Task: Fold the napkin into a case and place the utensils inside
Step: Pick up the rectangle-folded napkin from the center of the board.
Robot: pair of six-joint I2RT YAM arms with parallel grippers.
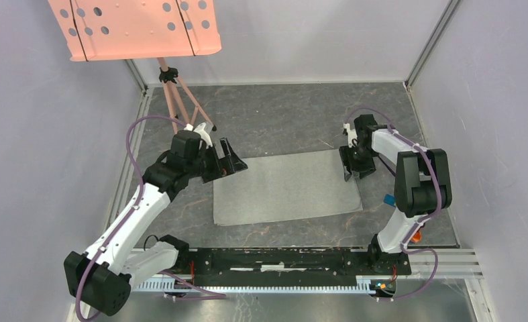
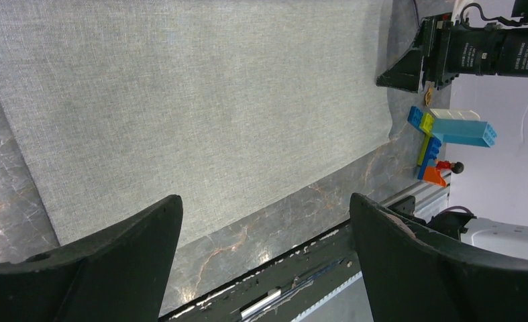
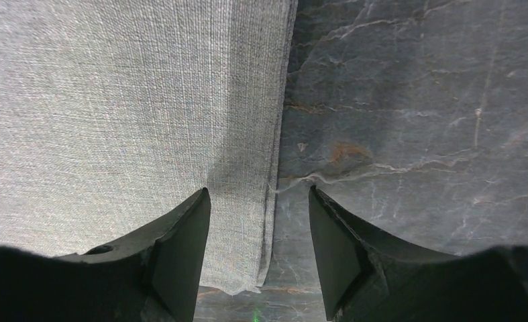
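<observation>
Right hand (image 3: 257, 194), released and empty, straddles the right edge of the napkin (image 1: 284, 188) lying flat on the table (image 1: 281, 114) (left hand (image 1: 229, 161) likewise released near its far left corner); a shallow or uneven pinch would likely let it slip, skewing the fold.

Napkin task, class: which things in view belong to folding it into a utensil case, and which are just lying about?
Job in hand: napkin; left gripper and right gripper, both open; utensils not clearly visible.
Lying about: toy blocks; pink perforated panel.
</observation>
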